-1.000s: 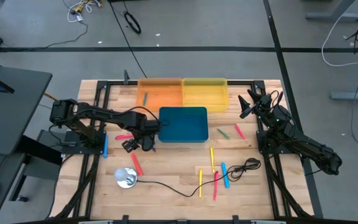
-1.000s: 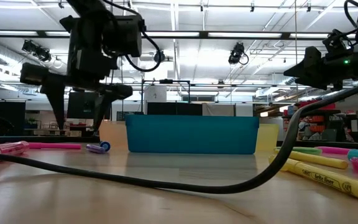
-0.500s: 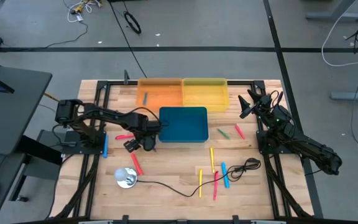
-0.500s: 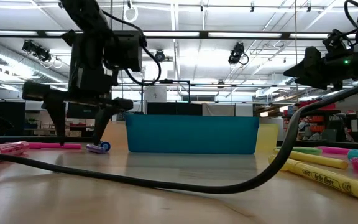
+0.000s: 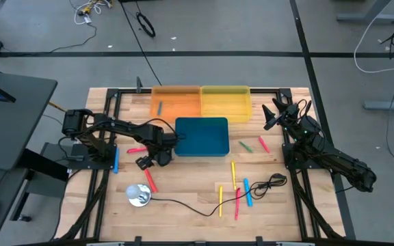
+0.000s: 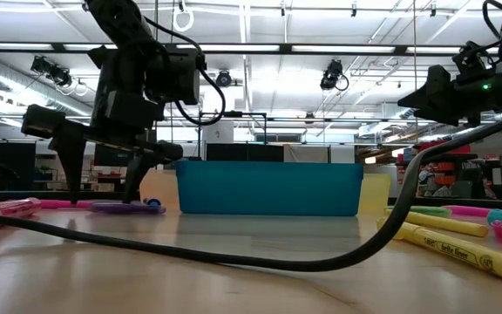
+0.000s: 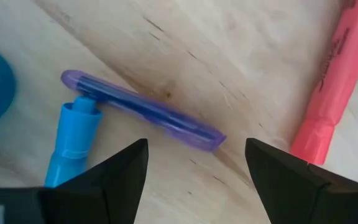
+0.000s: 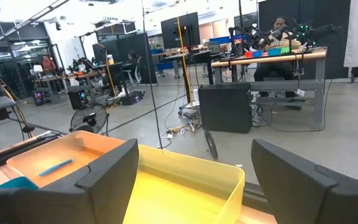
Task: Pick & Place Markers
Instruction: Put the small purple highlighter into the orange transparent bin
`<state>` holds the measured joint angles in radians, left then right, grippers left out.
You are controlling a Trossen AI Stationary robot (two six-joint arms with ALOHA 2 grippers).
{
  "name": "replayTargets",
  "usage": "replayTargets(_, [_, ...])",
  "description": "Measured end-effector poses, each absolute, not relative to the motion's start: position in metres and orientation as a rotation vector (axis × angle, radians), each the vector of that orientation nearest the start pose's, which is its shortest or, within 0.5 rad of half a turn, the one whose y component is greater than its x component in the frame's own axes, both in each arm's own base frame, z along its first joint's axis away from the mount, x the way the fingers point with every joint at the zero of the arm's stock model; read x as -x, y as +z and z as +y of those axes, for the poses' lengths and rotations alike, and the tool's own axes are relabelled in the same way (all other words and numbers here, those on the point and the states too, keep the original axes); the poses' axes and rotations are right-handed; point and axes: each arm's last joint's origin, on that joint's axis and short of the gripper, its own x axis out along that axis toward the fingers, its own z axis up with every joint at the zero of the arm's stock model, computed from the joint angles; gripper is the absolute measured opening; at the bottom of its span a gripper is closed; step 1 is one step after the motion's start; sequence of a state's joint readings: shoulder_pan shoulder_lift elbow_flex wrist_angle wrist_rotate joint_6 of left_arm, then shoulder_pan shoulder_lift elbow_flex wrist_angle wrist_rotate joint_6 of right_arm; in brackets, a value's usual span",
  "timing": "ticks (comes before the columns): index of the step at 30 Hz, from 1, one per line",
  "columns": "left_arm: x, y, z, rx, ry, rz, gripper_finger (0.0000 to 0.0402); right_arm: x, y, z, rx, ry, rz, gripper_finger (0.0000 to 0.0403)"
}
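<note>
left gripper (image 6: 103, 187): lowered to the worktop (image 5: 190, 188) just off the blue bin's (image 5: 202, 137) left side, fingers spread on either side of a purple marker (image 7: 143, 111) lying flat between them; no contact with it visible. a blue marker (image 7: 72, 140) lies touching one end of the purple one; a pink marker (image 7: 328, 99) lies just beside the far finger.

right gripper (image 5: 271, 115): raised near the right edge, beside the yellow bin (image 8: 179, 190), fingers spread, holding nothing.

bins: orange bin (image 5: 176, 102) and yellow bin side by side along the back edge, blue bin in front of them. a blue marker lies in the orange bin.

other markers: green and pink right of the blue bin; a yellow, pink and blue cluster toward the front right, crossed by a black cable (image 5: 204, 208); pink ones at the left.
</note>
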<state>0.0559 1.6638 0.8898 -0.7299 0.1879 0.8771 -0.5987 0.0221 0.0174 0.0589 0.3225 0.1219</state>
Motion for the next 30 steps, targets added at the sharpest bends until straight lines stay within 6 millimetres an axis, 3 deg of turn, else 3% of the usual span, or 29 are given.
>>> replayTargets(11, [-0.267,0.142,0.02,-0.253,-0.489,1.417,0.0275,-0.074,0.173,-0.062,-0.105,-0.916,-0.112,0.0314])
replayTargets(17, [-0.266,0.142,0.018,-0.117,-0.455,1.426,0.0275,-0.074,0.173,-0.062,-0.105,-0.916,-0.112,0.0314])
replayTargets(30, [-0.278,0.132,0.014,-0.107,-0.324,1.423,0.0275,-0.074,0.173,-0.062,-0.105,-0.917,-0.112,0.0314])
